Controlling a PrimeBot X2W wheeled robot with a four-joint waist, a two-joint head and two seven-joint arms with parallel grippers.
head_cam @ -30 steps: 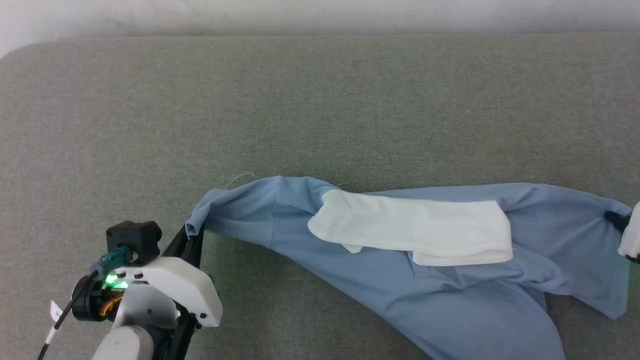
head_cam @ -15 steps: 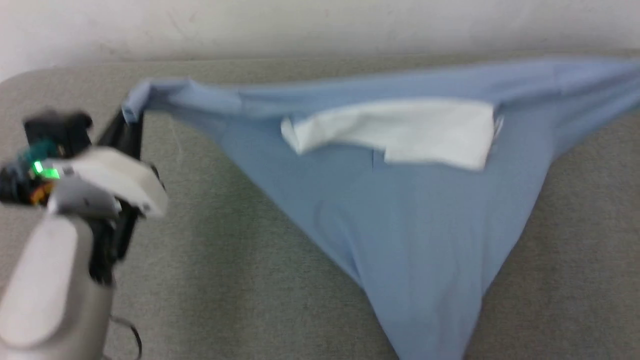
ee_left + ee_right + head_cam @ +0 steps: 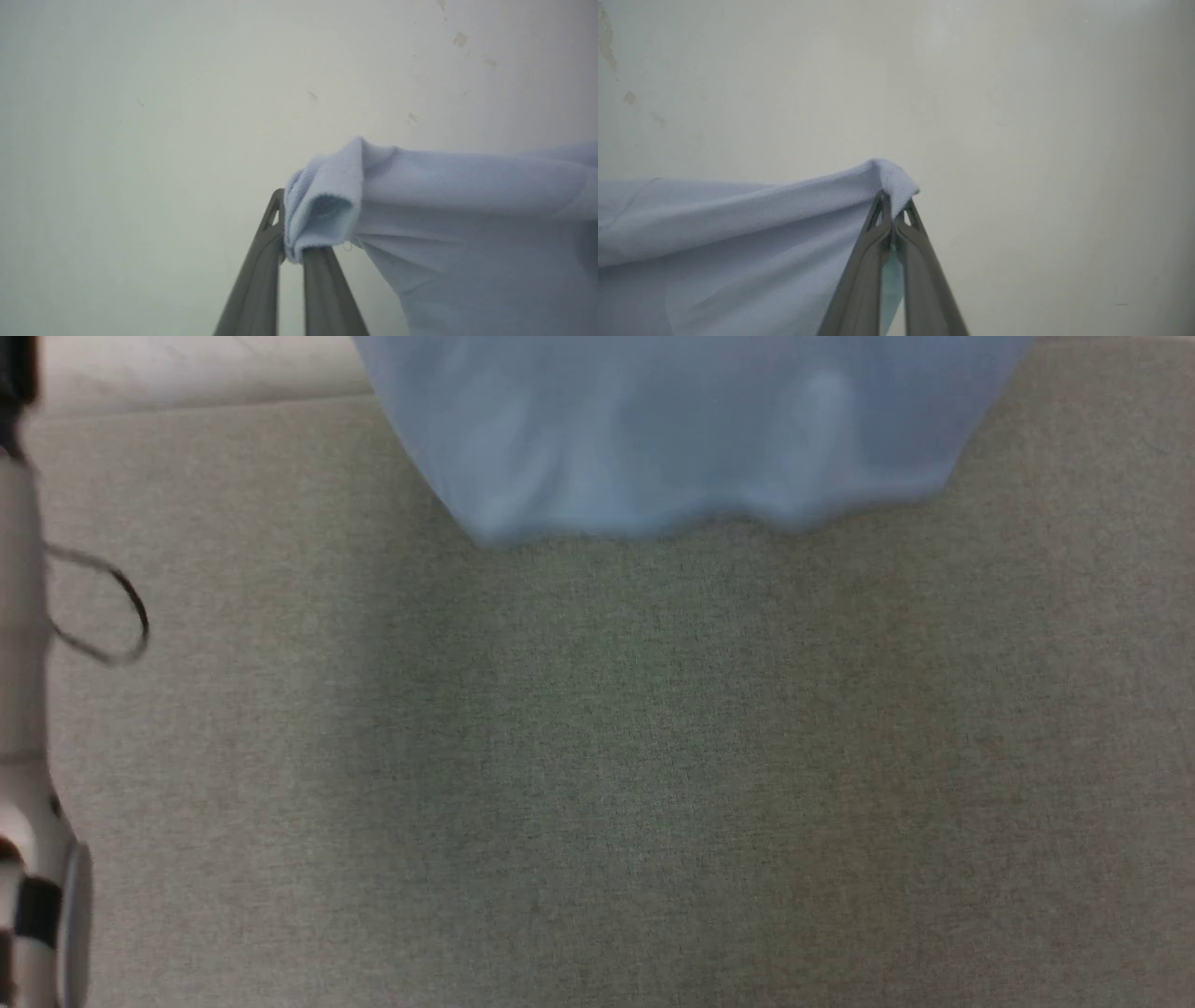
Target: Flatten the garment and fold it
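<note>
The light blue garment (image 3: 691,439) hangs in the air at the top of the head view, its lower hem blurred above the grey surface. In the left wrist view my left gripper (image 3: 292,238) is shut on a bunched corner of the garment (image 3: 420,205), which stretches away to the right. In the right wrist view my right gripper (image 3: 892,205) is shut on another corner of the garment (image 3: 738,219), with the cloth spreading left. The white collar, logo and button are hidden.
A grey fabric-covered table (image 3: 597,784) spreads below the hanging cloth. My pale left forearm (image 3: 23,709) with a loop of dark cable (image 3: 112,616) runs along the left edge of the head view. A pale wall (image 3: 187,93) stands behind.
Both grippers have lifted the garment off the table and up; it now hangs with just its lower hem in the head view. The left arm has risen along the left edge.
</note>
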